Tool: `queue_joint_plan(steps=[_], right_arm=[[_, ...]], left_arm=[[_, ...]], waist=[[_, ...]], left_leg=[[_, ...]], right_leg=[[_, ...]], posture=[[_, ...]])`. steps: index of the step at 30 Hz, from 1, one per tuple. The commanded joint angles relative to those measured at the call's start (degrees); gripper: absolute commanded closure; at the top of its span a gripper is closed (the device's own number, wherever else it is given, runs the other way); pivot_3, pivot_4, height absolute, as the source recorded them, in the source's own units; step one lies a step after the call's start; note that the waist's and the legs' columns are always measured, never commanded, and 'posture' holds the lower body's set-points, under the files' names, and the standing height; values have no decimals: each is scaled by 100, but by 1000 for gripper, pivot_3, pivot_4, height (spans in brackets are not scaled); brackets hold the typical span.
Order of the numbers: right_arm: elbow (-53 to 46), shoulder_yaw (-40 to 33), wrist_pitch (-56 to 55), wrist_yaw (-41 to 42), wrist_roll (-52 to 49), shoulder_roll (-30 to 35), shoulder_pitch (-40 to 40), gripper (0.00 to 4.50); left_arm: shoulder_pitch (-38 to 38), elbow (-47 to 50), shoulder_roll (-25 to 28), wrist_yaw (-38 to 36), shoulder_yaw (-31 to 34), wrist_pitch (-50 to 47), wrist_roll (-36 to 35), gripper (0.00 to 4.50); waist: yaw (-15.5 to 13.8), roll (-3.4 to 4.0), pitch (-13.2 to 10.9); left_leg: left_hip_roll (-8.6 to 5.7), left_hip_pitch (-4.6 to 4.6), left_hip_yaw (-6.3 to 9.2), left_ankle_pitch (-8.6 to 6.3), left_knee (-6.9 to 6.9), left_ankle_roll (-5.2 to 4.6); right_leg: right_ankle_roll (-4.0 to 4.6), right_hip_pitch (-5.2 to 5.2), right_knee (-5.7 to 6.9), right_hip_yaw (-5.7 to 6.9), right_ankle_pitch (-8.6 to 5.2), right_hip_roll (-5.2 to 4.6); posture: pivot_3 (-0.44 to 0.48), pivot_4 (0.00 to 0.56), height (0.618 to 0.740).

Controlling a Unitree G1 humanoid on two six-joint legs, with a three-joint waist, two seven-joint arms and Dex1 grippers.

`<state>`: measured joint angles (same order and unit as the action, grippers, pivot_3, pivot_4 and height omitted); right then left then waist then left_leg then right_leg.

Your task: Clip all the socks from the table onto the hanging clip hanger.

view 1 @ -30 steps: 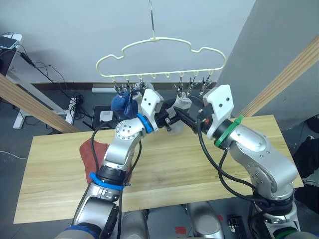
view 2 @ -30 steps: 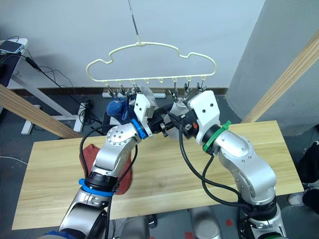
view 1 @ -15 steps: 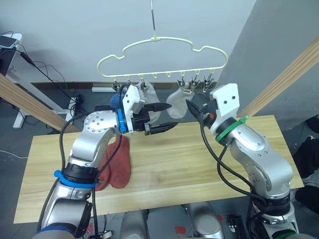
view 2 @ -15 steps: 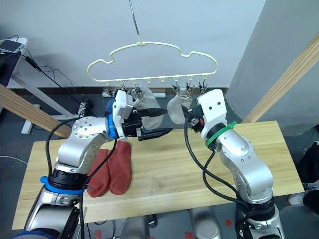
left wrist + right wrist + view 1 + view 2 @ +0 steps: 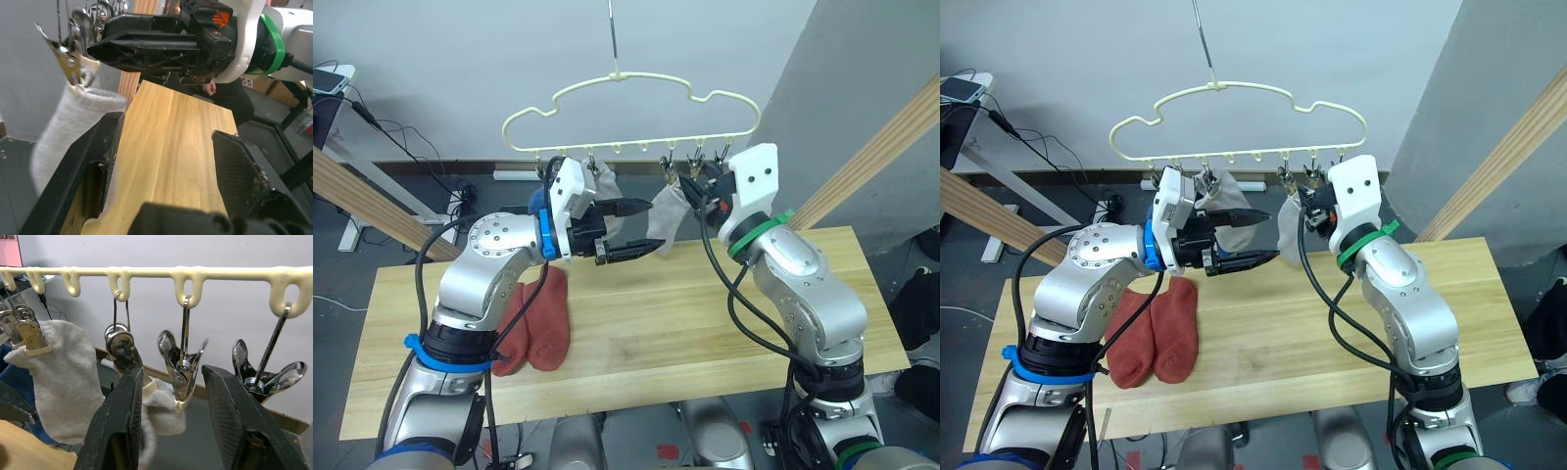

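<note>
The pale yellow clip hanger hangs over the far edge of the table. Two light grey socks hang from its clips, one near the middle and one behind my left gripper. A blue sock hangs further left, mostly hidden by my left wrist. Two rust-red socks lie side by side on the table's left part. My left gripper is open and holds nothing, just left of the middle grey sock. My right gripper is open, raised to the clip row, its fingers either side of a free clip.
Slanted wooden beams stand at the left and right of the table. Cables and a power strip lie on the floor behind it. Another free clip hangs at the hanger's right end.
Both grippers have left the grey sock, which now hangs from its clip. My left arm has pulled back to the left, uncovering the red socks. My right gripper has shifted sideways at the clips.
</note>
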<state>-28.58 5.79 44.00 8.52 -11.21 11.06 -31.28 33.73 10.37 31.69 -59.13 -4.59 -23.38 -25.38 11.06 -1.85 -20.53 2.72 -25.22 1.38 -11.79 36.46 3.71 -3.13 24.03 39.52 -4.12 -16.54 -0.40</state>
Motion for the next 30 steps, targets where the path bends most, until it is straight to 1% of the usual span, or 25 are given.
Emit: queue_joint_plan(steps=[1,14,25,30], right_arm=[[-117,-21,-229,20,46,-54,-105,2537],[184,123,-541,41,213,-230,-244,2537],[-34,-54,-291,-496,424,-613,-268,2537],[-178,-145,-10,-755,494,-759,-189,2537]], left_arm=[[53,218,11,35,56,29,-52,1263],[42,189,20,63,24,67,-16,1263],[113,145,-96,168,81,36,-86,1263],[152,129,-116,199,87,26,-88,1263]], waist=[[-1,0,0],[-1,0,0],[-1,0,0],[2,0,0]], left_leg=[[0,0,0,0,0,0],[0,-1,1,0,2,0],[0,-1,1,1,17,1],[0,-1,3,1,25,1]], right_leg=[[0,0,0,0,0,0],[1,2,8,1,0,0],[1,3,25,0,1,-1],[1,4,40,0,1,-1]], posture=[[-287,329,732],[-286,322,732],[-290,319,732],[-297,323,732]])
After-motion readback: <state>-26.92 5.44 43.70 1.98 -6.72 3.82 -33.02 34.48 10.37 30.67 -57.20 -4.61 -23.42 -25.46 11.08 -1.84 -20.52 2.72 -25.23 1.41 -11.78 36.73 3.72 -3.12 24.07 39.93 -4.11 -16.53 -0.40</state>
